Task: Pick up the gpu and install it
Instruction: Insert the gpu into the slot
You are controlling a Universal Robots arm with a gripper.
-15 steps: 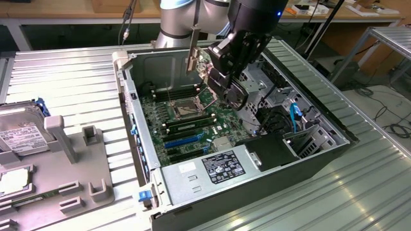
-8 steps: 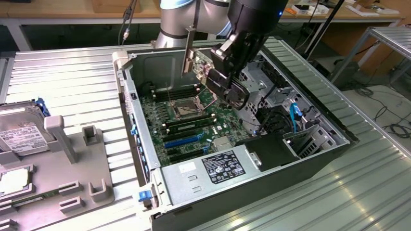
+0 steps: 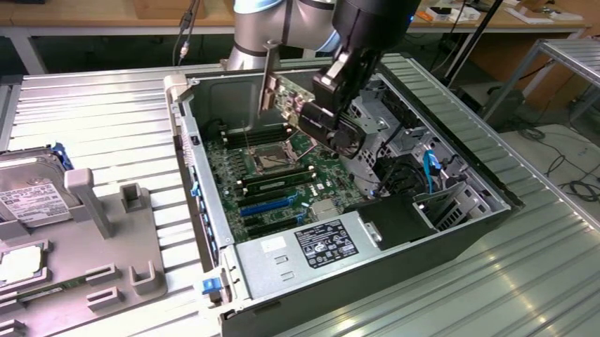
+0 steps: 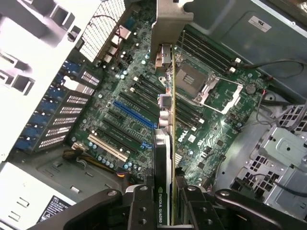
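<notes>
My gripper (image 3: pixel 317 116) is shut on the gpu (image 3: pixel 286 95), a green card held on edge with its silver end bracket (image 3: pixel 267 77) pointing up and toward the exterior view's left. It hangs above the motherboard (image 3: pixel 272 168) inside the open computer case (image 3: pixel 201 175), apart from the board. In the wrist view the gpu (image 4: pixel 165 143) runs edge-on away from my gripper (image 4: pixel 165 203), its black cooler face on one side and its bracket (image 4: pixel 170 19) at the far end. Black fingers (image 4: pixel 141 206) clamp it from both sides, over the expansion slots beside the blue slot (image 4: pixel 134 115).
The CPU socket (image 4: pixel 204 84) and memory slots (image 4: pixel 206 48) lie close beside the card. A power supply (image 3: pixel 319 242) and drive cages (image 3: pixel 403 133) fill the case's near and right parts. A silver hard drive (image 3: pixel 28 196) and a grey fixture (image 3: pixel 94 267) sit at the exterior view's left.
</notes>
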